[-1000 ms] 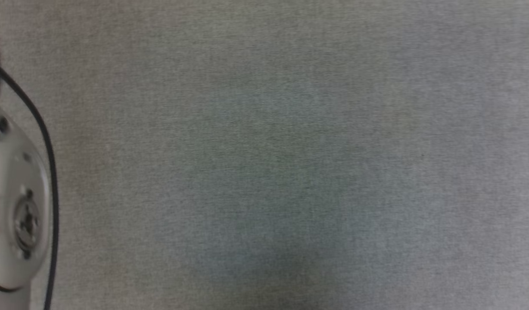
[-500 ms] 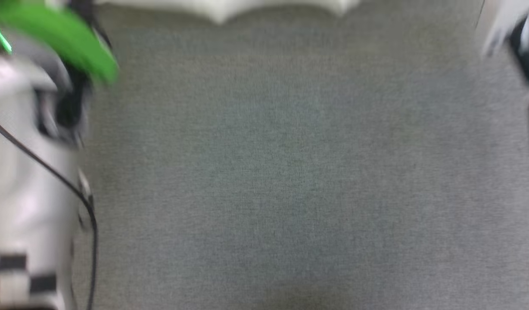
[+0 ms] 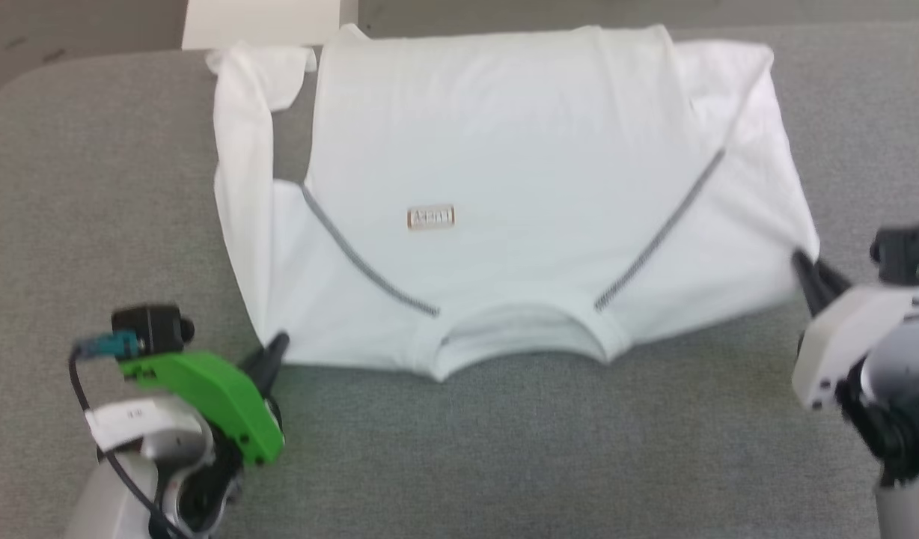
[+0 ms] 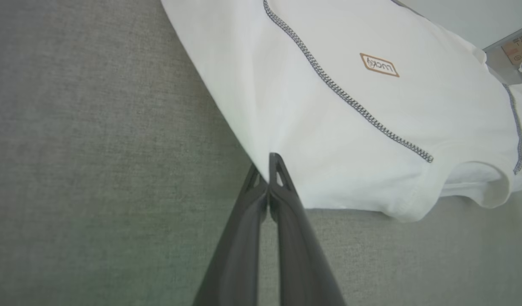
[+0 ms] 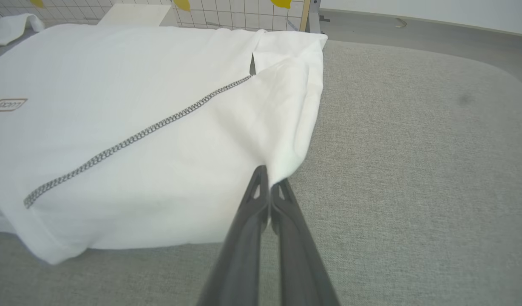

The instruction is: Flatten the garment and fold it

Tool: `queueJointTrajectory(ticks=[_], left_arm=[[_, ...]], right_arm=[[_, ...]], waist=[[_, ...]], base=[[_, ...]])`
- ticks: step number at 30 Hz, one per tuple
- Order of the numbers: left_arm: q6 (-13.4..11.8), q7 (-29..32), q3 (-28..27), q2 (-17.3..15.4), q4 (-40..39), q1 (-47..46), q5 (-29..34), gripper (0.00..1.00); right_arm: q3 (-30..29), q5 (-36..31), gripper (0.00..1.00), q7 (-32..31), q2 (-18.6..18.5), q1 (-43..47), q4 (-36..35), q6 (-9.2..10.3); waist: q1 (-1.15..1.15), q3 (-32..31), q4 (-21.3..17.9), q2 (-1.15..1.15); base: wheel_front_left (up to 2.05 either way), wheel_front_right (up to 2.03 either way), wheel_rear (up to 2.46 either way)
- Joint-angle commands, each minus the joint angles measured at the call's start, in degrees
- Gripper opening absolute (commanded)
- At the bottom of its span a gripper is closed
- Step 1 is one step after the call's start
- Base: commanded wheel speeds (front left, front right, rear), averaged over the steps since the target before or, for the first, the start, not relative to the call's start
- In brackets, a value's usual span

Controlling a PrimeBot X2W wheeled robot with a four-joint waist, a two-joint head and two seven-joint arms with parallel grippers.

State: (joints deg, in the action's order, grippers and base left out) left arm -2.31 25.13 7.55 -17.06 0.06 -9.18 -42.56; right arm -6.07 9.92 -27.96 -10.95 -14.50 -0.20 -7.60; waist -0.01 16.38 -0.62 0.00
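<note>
Head view, looking down from the robot I am driving: the garment, a white long-sleeved T-shirt, lies front up on the grey fabric-covered desk, with its round neck towards me and its hem at the far side. Two grey speckled seams run from the neck out towards the sleeves, and a small brown-bordered chest patch sits a little left of centre. The body of the shirt lies fairly smooth. On my left the cloth is gathered into a narrow folded strip, with a gap of desk showing beside it. My left gripper, on a green housing, reaches the near left corner of the shirt. In the left wrist view its fingers are pressed together, with the cloth edge caught at the tips. My right gripper meets the near corner of the right sleeve. In the right wrist view its fingers are likewise closed, pinching that corner, which peaks up to them
</note>
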Motion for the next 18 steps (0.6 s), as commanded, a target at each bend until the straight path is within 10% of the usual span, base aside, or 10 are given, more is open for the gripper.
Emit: queueJointTrajectory(ticks=[1,18], left_arm=[[-0.62,0.61,-0.1,-0.31,-0.93,2.58,-0.78,0.0],[-4.62,7.29,2.32,-0.43,-6.07,20.09,-3.82,0.0]], right_arm=[[-0.96,-0.8,0.0,-0.91,0.62,2.45,-1.71,0.11],[-11.38,-4.32,0.0,-11.64,7.97,21.73,-10.68,0.11]], waist=[[0.01,-2.87,0.54,0.0],[0.01,-6.08,2.11,0.0]], base=[[0.0,0.0,0.0],[0.0,0.0,0.0]])
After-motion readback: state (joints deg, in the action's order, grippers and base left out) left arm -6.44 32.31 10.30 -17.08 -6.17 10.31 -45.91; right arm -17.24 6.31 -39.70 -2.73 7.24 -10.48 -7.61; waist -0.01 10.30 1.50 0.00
